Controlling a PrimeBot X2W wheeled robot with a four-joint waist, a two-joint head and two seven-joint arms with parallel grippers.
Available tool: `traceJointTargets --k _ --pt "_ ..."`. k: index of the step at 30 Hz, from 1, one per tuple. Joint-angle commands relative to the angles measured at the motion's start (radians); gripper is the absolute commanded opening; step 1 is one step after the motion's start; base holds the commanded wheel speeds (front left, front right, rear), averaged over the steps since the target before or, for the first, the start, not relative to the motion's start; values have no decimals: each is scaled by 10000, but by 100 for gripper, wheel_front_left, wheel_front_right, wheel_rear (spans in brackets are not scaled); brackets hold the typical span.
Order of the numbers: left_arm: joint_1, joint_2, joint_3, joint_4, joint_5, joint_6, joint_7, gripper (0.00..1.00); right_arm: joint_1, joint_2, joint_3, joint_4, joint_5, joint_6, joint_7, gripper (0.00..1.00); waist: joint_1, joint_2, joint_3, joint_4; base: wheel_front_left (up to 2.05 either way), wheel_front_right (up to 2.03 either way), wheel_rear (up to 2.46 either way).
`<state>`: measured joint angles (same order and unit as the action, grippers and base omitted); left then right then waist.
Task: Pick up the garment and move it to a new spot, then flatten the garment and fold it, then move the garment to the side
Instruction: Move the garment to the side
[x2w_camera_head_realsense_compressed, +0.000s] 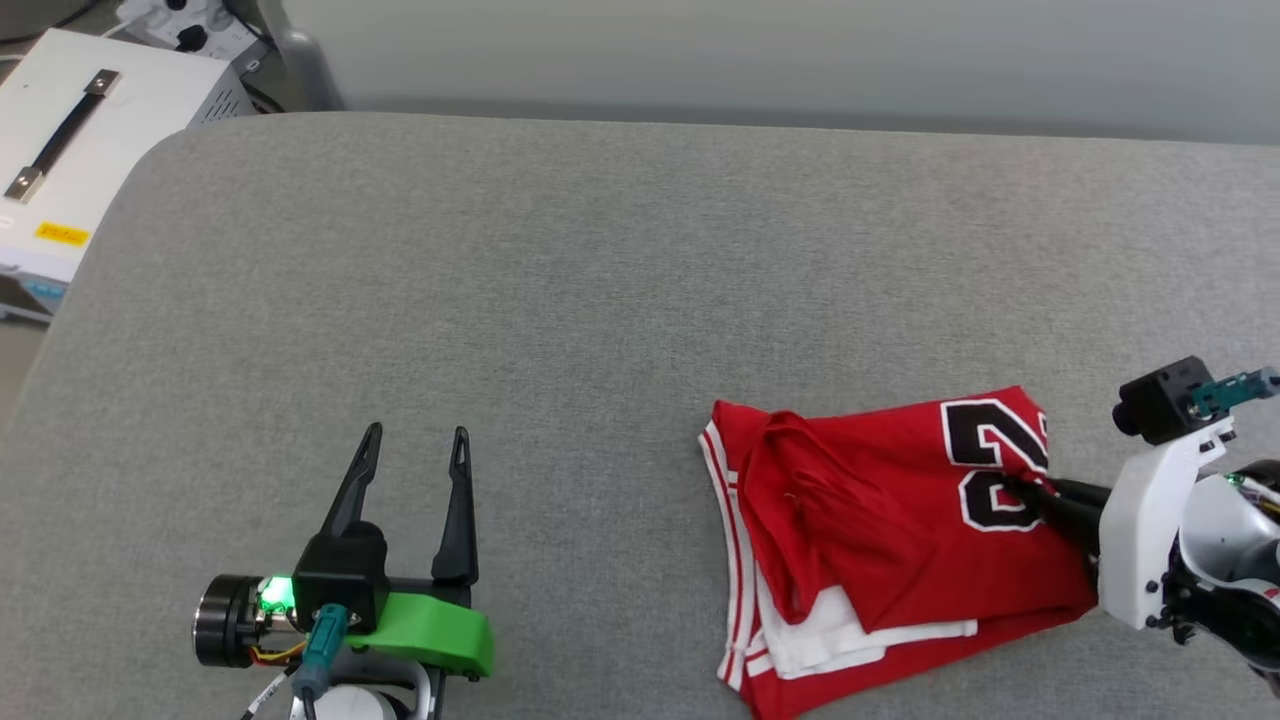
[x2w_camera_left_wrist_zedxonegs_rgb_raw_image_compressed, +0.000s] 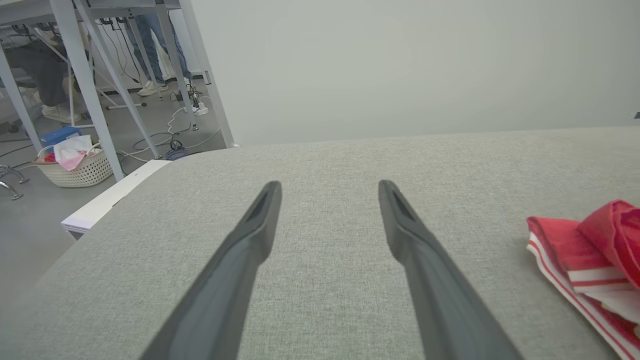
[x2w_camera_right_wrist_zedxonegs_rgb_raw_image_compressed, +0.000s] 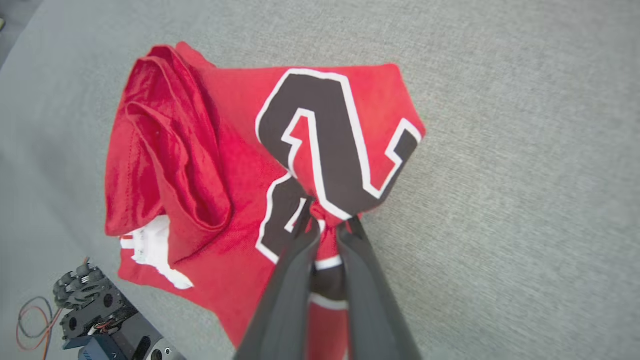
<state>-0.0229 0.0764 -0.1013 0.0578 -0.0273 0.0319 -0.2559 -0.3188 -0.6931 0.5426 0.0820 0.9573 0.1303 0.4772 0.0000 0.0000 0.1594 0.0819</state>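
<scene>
Roughly folded red shirt (x2w_camera_head_realsense_compressed: 880, 520) on grey pad (x2w_camera_head_realsense_compressed: 600, 250), R claw (x2w_camera_right_wrist_zedxonegs_rgb_raw_image_compressed: 327, 222) pinching it.
I saw the R claw's jaws narrow, nipping cloth at the black number print nr the shirt's right edge. Shirt lay at pad's front right. L claw (x2w_camera_head_realsense_compressed: 415, 432) sat wide open, empty, well apart at front left.

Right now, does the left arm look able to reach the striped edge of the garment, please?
Probably yes: bare grey surface lies between the open left gripper and the garment's striped edge, and the right gripper pinches the opposite side, out of the way.
</scene>
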Motion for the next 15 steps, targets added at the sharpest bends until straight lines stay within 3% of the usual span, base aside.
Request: traceJointTargets --k 1,8,15 --pt "69 -43 2 -27 -32 27 -59 100 -243 -227 16 -103 -179 4 -88 0 0 0 -50 -425 0 0 0" --pt "47 -59 64 -101 -3 18 -59 100 -803 -997 -212 -324 -587 4 -209 0 0 0 98 -1308 0 0 0" --pt "-62 -22 136 -270 59 7 -59 100 -1353 -1151 -841 -167 -685 4 -470 0 0 0 556 -2189 0 0 0"
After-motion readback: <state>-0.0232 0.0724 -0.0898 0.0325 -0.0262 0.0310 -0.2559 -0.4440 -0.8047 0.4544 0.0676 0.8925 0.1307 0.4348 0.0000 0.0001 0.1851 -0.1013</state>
